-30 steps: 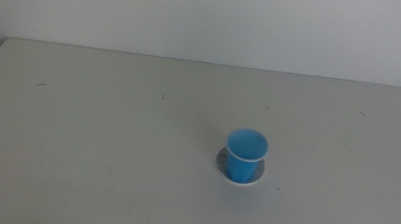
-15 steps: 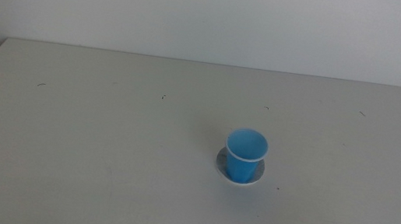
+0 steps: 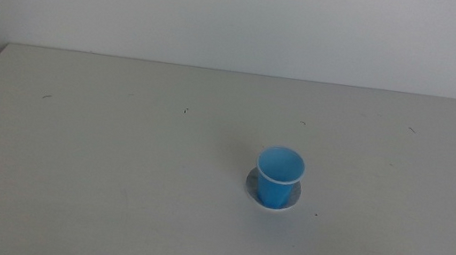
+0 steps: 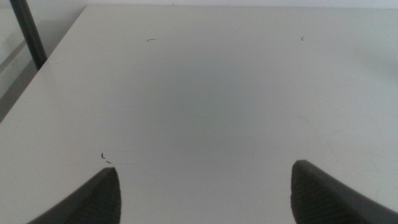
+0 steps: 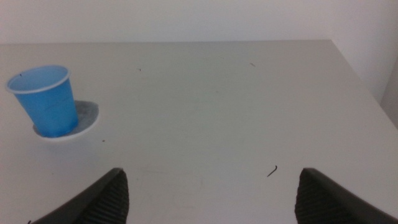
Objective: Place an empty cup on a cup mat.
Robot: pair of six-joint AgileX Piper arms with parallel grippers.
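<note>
**Observer:** What did you have nearest the cameras?

**Operator:** The two claws. I saw the left gripper [image 4: 202, 186] with its jaws spread wide and nothing between them, over bare table [image 4: 205, 99]. The right gripper [image 5: 208, 193] was likewise released, jaws far apart, gripping nothing. Only the claw tips showed in the middle view, and I judged the left parked and the right still moving at the near edge.

**Observer:** And further out?

**Operator:** The blue cup [image 3: 279, 177] stood upright on the cup mat [image 3: 293, 197], right of the table's centre. From the right wrist I saw the cup [image 5: 47, 99] well apart from that claw, with the mat [image 5: 87, 117] peeking out on one side.

**Observer:** So what did the step call for?

**Operator:** As I read it, the placing looked done. I'd have held both claws off and kept them low and away, since a light cup like that tips at a nudge.

**Observer:** Anything you couldn't make out?

**Operator:** The cup covered most of the mat, so I couldn't tell how well centred it sat. It looked empty inside, though its floor was only partly visible. The jaws were cut off at the frame edge.
</note>
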